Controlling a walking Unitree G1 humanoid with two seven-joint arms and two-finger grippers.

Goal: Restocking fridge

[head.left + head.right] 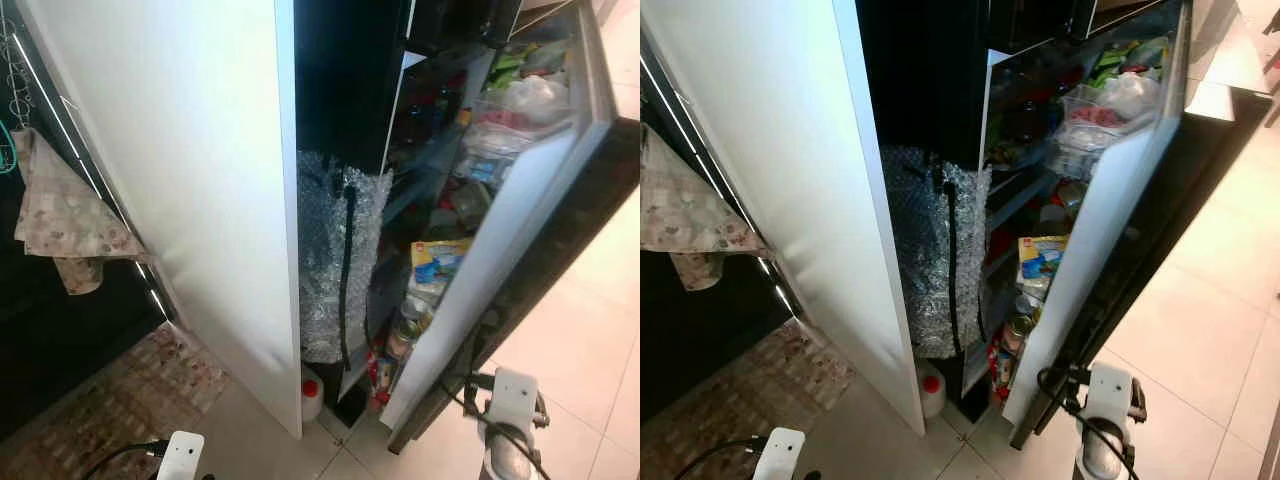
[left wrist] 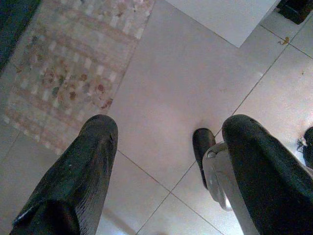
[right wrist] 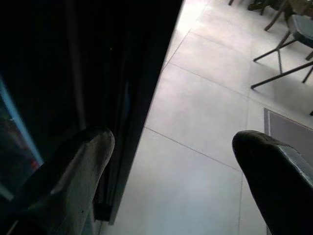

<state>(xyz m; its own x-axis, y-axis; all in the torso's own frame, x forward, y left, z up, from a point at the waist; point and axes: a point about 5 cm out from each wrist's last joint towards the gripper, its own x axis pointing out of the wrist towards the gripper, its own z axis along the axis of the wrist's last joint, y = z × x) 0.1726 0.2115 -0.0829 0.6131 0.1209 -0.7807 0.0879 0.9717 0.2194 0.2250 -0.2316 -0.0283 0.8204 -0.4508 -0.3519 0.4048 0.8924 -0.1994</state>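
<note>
Fridge door (image 1: 520, 250): one, swung open, shelves crowded (items hard to count).
Left gripper (image 2: 166, 166): fingers apart, nothing held.
Right gripper (image 3: 171, 171): fingers apart, nothing held.

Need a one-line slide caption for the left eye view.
Fridge door open, its shelves packed; bubble wrap stuffed beside the white panel.

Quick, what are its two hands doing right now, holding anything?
Left gripper: open, empty, hanging over the floor tiles.
Right gripper: open, empty, beside the fridge door.
</note>
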